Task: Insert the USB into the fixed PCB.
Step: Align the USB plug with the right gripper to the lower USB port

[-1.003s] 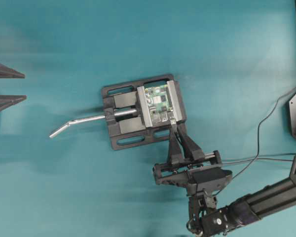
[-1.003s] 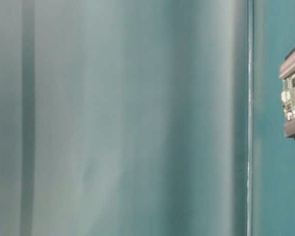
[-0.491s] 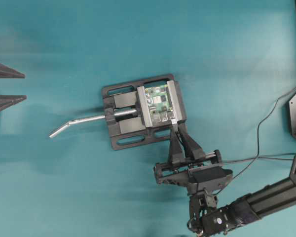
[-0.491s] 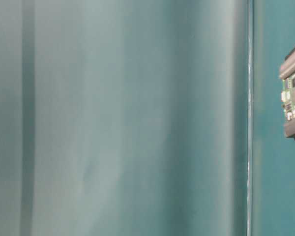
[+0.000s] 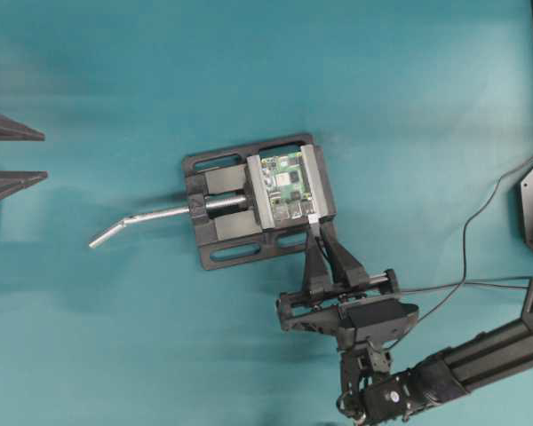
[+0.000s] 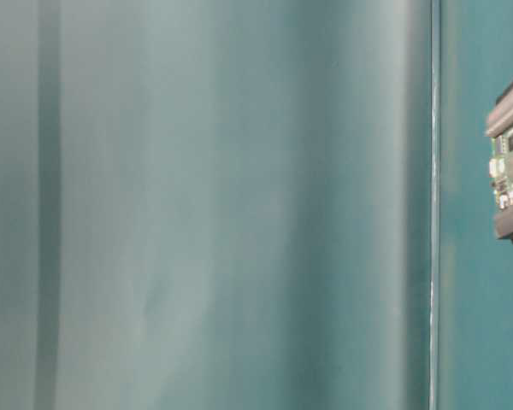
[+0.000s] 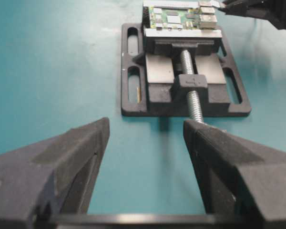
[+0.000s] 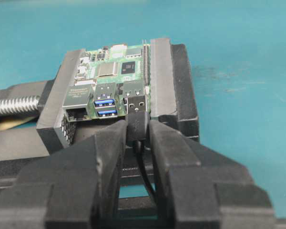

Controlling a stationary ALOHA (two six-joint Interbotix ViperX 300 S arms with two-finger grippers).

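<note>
Between my right gripper point(image 8: 138, 138) fingers the USB point(image 8: 137, 119) sat pinched by its stiff dark body, metal tip at the fixed PCB point(image 8: 112, 78) port; light, cable limp; left gripper point(image 7: 145, 162) spread wide

No readable text, faint printing on the silver connector block point(image 8: 77, 97) of the fixed PCB point(image 8: 112, 71) too blurred to make out, no brands, no numbers

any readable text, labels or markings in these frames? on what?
No readable words or numbers.
Circuit board: tiny white print and chip markings, too small and blurred to read.
USB plug: faint mark on its metal shell, not legible.
Vise: raised "+" on the screw block.
</note>
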